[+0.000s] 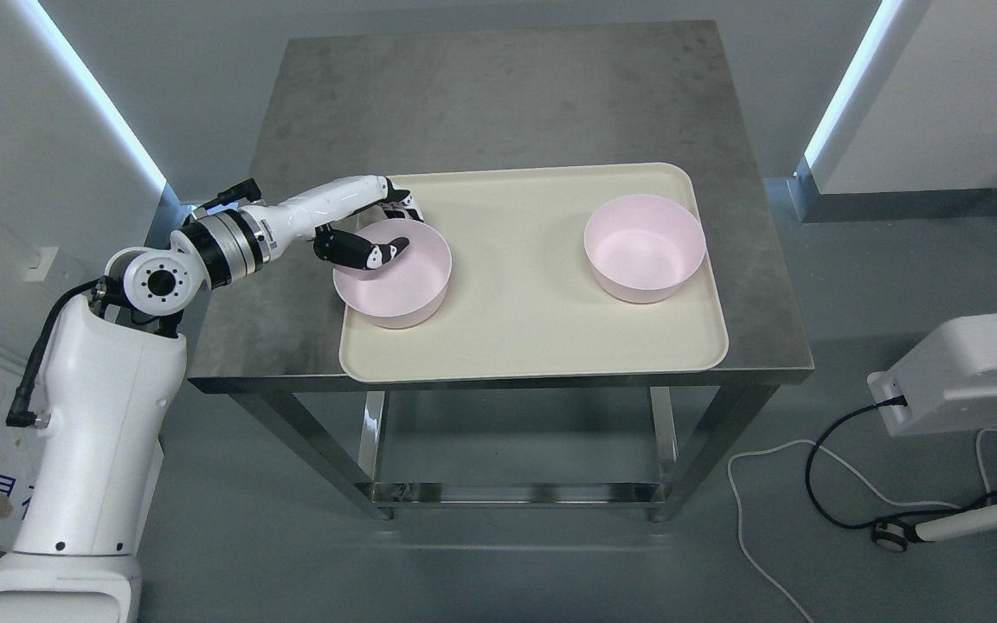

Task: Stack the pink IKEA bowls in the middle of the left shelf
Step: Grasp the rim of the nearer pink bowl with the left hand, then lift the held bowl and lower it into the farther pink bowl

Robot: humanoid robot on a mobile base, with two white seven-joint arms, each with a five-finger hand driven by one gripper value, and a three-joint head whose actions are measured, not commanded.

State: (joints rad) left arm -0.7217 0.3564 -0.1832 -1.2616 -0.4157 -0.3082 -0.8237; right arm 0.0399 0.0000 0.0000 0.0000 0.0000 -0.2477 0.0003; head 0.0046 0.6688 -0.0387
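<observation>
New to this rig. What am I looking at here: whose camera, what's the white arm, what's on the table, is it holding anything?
This is one picture from the camera on a humanoid robot's head, looking down at a steel table. The white jointed arm coming in from the lower left is the robot's own left arm; it ends in the left hand, which has fingers instead of a clamp. On the table lies a cream tray carrying two pink bowls, both upright and apart from each other. The hand is at the rim of the left bowl, thumb inside and the other fingers behind the rim, so it appears to pinch the wall. The right bowl stands untouched. The right arm is not visible. The white device at right is separate equipment.
</observation>
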